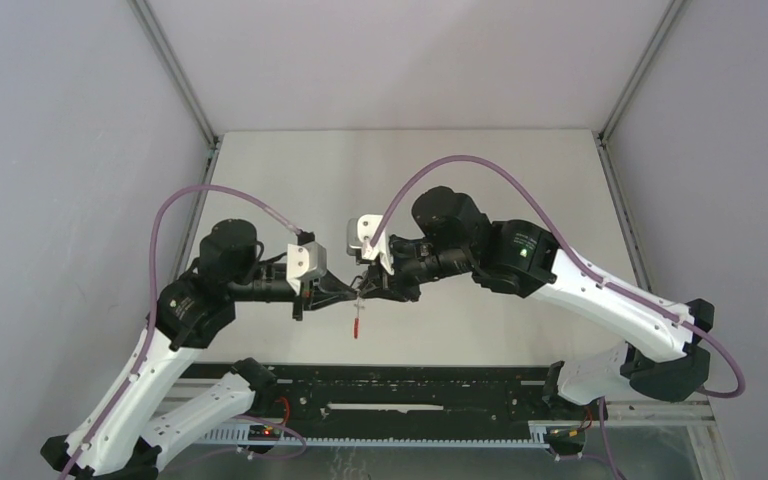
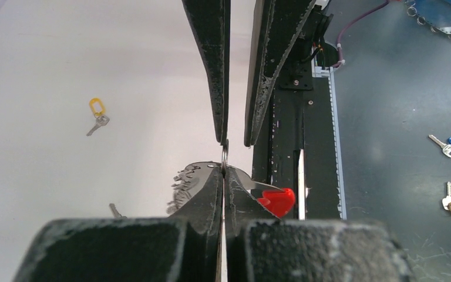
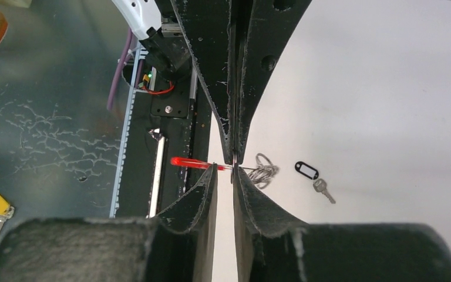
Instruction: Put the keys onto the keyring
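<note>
My left tool [image 2: 223,173] is clenched on the keyring [image 2: 276,201], holding it in the air above the counter [image 1: 460,180]. My right tool [image 3: 224,175] meets it tip to tip, jaws a narrow gap apart. The 2 keys lie on the counter: the yellow-tagged key [image 2: 97,114] and the black-tagged key [image 3: 312,175].

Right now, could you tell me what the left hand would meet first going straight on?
Most likely the right hand, facing it tip to tip, with only a wire ring of the keyring between them.
</note>
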Available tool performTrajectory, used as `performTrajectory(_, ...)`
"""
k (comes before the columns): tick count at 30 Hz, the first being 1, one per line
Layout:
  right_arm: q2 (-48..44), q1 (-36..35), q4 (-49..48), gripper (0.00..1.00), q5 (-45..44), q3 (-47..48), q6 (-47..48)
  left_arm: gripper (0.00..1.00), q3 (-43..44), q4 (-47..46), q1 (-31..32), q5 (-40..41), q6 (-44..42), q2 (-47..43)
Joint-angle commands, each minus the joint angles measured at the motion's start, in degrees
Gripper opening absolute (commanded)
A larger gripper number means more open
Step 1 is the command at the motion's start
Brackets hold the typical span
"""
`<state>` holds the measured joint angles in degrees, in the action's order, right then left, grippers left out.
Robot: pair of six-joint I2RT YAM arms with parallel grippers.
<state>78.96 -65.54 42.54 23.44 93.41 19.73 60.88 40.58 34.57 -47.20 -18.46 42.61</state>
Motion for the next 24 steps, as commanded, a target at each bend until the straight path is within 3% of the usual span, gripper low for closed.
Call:
performTrajectory(1,0.51,-0.56,-2.56,0.22,-1.21,1.94,0.97,0.00,3.63,-1.60,0.50,-2.19,0.24,-0.67)
performTrajectory(12,2.37,-0.77,-2.38,0.26,0.67,2.04,-0.36,0.00,4.23,-1.47,0.52,-2.02,-0.23,-0.86)
performTrajectory(17,1.62,-0.23,-3.82,0.02,-0.56,1.58,-0.68,0.00,4.26,-1.47,0.57,-2.02,-0.44,-1.05)
performTrajectory(20,-0.95,0.16,-7.66,0.00,-1.10,-1.02,-1.49,0.00,3.76,-1.33,0.59,-1.98,-0.61,-1.18)
performTrajectory(21,-2.10,0.52,-9.54,0.00,-1.03,-2.86,-2.21,0.05,3.54,-1.25,0.59,-2.08,-0.61,-1.13)
performTrajectory(22,-3.38,1.60,-12.93,0.00,-0.11,-4.84,-3.61,0.17,3.34,-1.23,0.57,-2.22,-0.43,-1.26)
performTrajectory(24,-6.60,3.90,-20.71,0.00,3.89,-10.19,-7.78,0.31,2.71,-1.22,0.59,-3.01,-0.22,-1.54)
